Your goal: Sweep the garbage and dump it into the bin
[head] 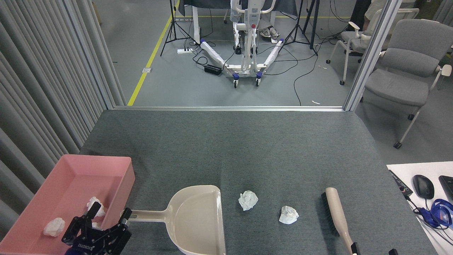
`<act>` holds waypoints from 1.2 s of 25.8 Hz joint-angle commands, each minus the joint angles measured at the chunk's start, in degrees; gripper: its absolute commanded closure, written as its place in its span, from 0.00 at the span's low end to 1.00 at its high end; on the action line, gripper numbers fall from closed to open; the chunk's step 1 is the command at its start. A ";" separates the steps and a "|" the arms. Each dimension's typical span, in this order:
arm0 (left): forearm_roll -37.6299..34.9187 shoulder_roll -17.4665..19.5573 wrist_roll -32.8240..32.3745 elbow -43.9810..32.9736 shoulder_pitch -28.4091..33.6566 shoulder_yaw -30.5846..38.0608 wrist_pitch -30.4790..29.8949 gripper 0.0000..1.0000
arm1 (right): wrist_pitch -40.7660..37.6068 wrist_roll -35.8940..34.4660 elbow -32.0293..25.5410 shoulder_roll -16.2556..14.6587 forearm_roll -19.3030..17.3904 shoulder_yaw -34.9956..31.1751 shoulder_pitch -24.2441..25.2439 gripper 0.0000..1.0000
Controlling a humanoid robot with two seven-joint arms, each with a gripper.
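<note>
Lab: tripods [173, 26], floor cables [304, 76]

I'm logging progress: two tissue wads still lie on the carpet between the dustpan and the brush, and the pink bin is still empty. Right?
Not quite. The pink bin is not empty: the head view shows tissue wads already in it. The rest holds: two wads lie on the carpet between the dustpan and the brush.

Two tissue wads [248, 200] lie between dustpan [198, 219] and brush [336, 216].
</note>
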 commanded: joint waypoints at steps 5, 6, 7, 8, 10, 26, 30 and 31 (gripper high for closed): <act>9.25 -0.22 -0.25 -4.68 4.39 -1.01 -1.93 0.01 | 0.00 0.09 0.17 -0.09 0.09 0.17 0.35 0.02; 10.75 -0.48 -0.25 -4.68 4.74 -1.45 -2.54 0.01 | 0.00 0.00 0.35 -0.09 0.09 0.26 0.35 0.02; 11.72 -1.18 -0.25 -4.68 4.74 -2.59 -3.07 0.01 | 0.08 0.09 0.53 -0.18 0.09 0.26 0.26 0.02; 11.98 -1.89 -0.25 -4.68 4.83 -3.74 -3.07 0.01 | 0.08 0.09 0.79 -0.35 0.09 0.35 0.17 0.02; 12.60 -2.50 -0.34 -4.68 4.83 -5.14 -2.89 0.01 | 0.35 0.08 1.23 -0.35 0.00 0.35 0.09 0.02; 20.86 -6.81 -2.45 0.68 4.13 -9.19 0.01 0.02 | 1.93 -0.09 7.03 0.09 -0.09 5.71 -1.93 0.02; 25.08 -6.89 -2.36 3.49 2.99 -9.19 2.12 0.12 | 2.19 -0.18 8.70 -0.18 -0.62 5.71 -3.16 0.02; 26.31 -6.89 -2.36 4.81 2.20 -9.36 2.20 0.12 | 2.19 -0.18 9.23 -0.18 -0.62 5.71 -3.17 0.02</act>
